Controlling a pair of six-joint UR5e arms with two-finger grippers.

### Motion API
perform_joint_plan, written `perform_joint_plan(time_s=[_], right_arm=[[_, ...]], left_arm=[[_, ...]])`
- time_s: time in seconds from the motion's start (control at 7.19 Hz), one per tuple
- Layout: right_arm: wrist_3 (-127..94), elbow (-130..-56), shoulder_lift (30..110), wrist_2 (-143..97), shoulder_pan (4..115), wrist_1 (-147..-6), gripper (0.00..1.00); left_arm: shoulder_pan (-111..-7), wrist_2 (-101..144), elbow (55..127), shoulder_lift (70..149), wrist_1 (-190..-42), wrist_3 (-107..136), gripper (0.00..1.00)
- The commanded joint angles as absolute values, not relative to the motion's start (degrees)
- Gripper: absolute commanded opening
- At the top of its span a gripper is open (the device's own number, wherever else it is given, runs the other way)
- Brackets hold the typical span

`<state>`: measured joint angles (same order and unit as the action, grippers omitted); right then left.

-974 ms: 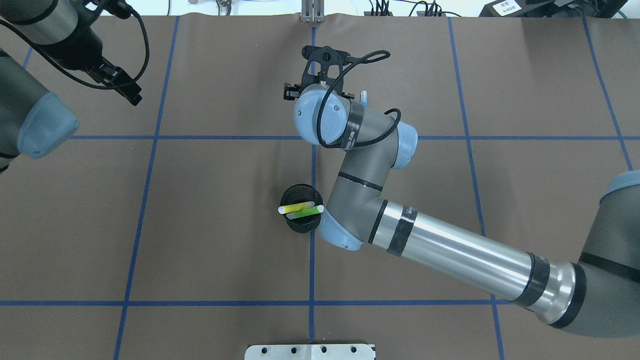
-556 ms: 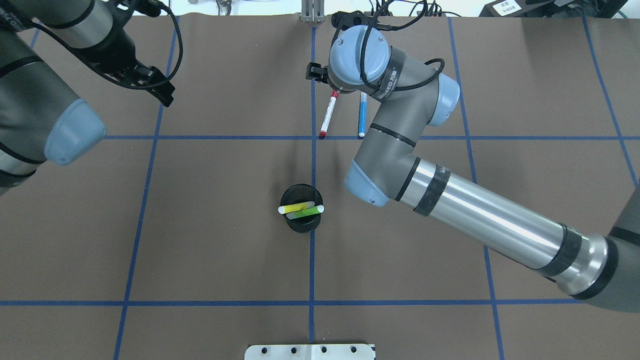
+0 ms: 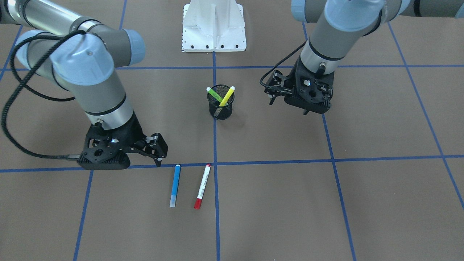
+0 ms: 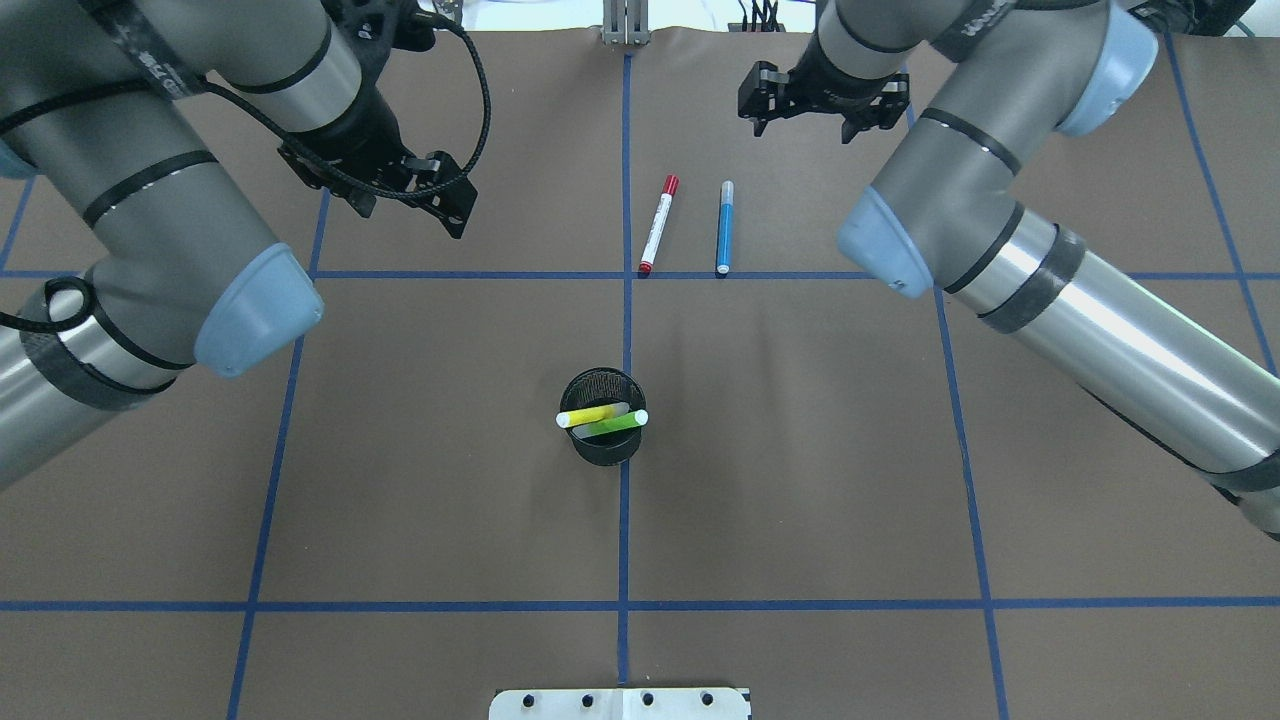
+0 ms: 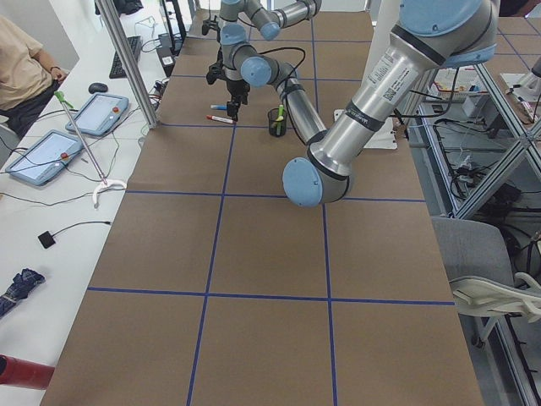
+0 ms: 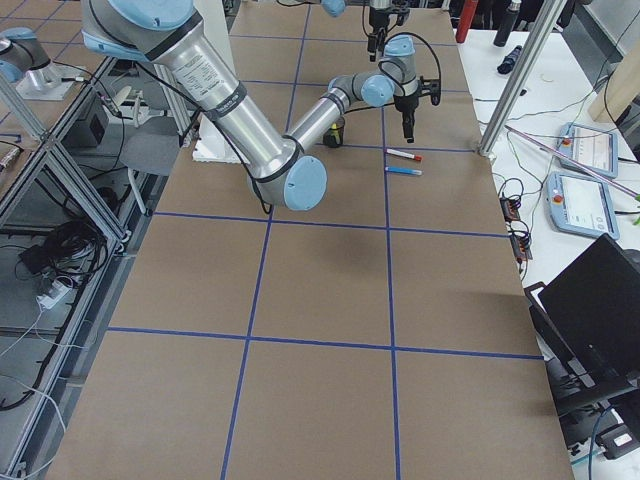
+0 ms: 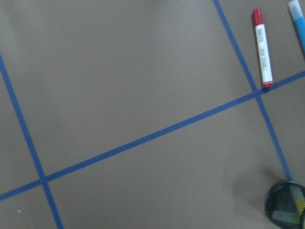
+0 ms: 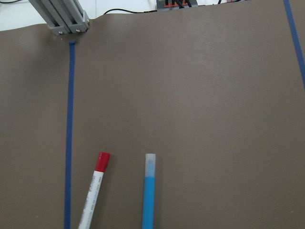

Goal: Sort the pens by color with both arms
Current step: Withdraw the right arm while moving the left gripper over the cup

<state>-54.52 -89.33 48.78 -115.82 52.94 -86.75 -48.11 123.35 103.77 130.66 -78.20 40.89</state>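
Observation:
A white pen with a red cap (image 4: 657, 226) and a blue pen (image 4: 724, 228) lie side by side on the brown table, far of centre, their near ends on a blue tape line. Both show in the front view, white (image 3: 202, 186) and blue (image 3: 175, 185). A yellow pen (image 4: 590, 414) and a green pen (image 4: 612, 427) stand crossed in the black mesh cup (image 4: 601, 445). My right gripper (image 4: 757, 110) hovers just right of and beyond the blue pen, open and empty. My left gripper (image 4: 452, 200) hovers well left of the white pen, open and empty.
The white base pedestal (image 4: 620, 703) sits at the table's near edge. An aluminium post (image 4: 625, 22) stands at the far edge. Blue tape lines (image 4: 623, 560) divide the brown cover into squares. An operator's bench with tablets (image 5: 51, 152) runs along the far side.
The right arm has swung off the two lying pens, back and to the right, uncovering them. The left arm has moved in from the far left corner toward the centre.

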Motion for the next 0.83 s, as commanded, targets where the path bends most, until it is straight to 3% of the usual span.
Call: perform_joint_plan(time_s=[0.0,0.7], right_arm=[[-44.5,-93.9,55.9,-122.2,58.1,-87.0,1.0],[-37.1,-96.4,61.6,-125.1,61.2,-87.0,1.0]], left_arm=[[-41.3,118.0,103.6,131.7,-77.9,43.5,0.99],[-33.1,117.4,103.4,139.0,-67.3,63.2,0.94]])
